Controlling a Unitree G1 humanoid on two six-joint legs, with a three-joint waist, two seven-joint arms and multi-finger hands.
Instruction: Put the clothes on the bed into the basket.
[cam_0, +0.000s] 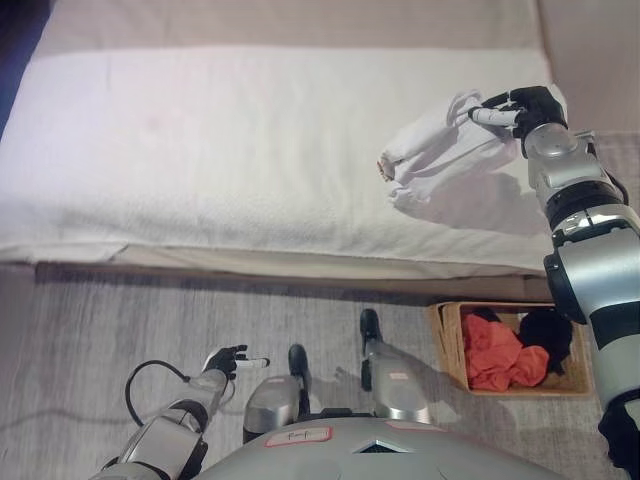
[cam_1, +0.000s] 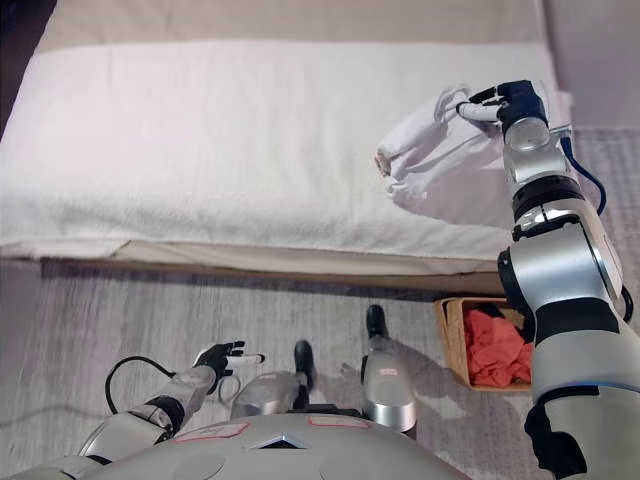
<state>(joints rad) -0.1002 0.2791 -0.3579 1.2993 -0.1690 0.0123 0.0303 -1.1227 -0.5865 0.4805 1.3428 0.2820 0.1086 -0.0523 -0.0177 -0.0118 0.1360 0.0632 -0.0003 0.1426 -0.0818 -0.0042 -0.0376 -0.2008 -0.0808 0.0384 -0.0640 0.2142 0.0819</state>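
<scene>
1. Left hand (cam_0: 228, 360) is hanging low over the grey rug (cam_0: 80, 330), fingers loose, holding nothing.
2. Bed (cam_0: 200, 150) is sitting wide and pale.
3. Right hand (cam_0: 520, 110) is pinching a rumpled white garment (cam_0: 440, 150) off the bed's right end.
4. Basket (cam_0: 447, 345) is sitting on the floor below, holding orange cloth (cam_0: 495, 360) and black cloth (cam_0: 548, 338).

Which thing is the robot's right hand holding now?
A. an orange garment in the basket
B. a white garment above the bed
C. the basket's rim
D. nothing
B: the right hand has its fingers pinched on the white garment, which hangs lifted over the bed.
</scene>
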